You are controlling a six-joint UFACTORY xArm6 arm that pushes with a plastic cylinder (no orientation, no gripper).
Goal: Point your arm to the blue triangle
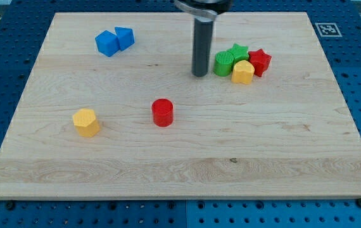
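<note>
My tip [199,74], a bare dark rod end holding nothing, is moving just left of the green cylinder block [223,64]. The blue triangular block [125,37] is lying far to that cylinder's left, touching a blue cube block [107,43]. Risk: a careless approach is likely nudging the cube instead.

Bright, even overhead light; soft short shadows under blocks on the wooden board [180,158]. Faint glare along the dark rod [201,47]. Sharp focus, edges slightly soft.
</note>
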